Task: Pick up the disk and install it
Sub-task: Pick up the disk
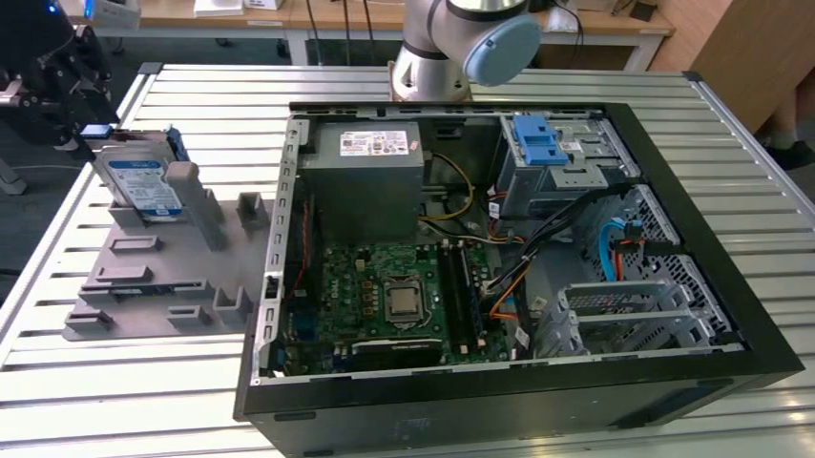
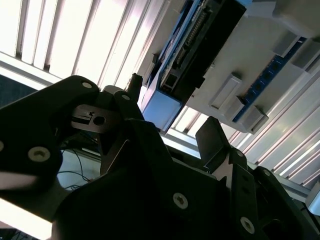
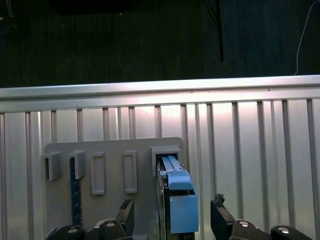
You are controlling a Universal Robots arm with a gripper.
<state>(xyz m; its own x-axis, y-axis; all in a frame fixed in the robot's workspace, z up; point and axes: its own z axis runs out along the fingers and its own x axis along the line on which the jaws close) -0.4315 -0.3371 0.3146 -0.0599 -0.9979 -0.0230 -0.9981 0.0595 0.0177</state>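
1 disk (image 1: 137,183), blue-white label (image 1: 143,191), on edge in 1 grey holder (image 1: 153,277) on desk (image 1: 114,401), to exterior view's left of 1 open PC case (image 1: 510,415). 1 hand (image 3: 172,215) part open, 2 fingers (image 3: 126,214) either side of disk, not touching, holding nothing. PSU box (image 1: 369,196): 1 white sticker (image 1: 373,143).

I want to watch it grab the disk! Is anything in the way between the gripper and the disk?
Nothing visible is in the way. In the first wrist view the disk stands on edge in its grey holder. The open gripper straddles it, with a gap on each side.
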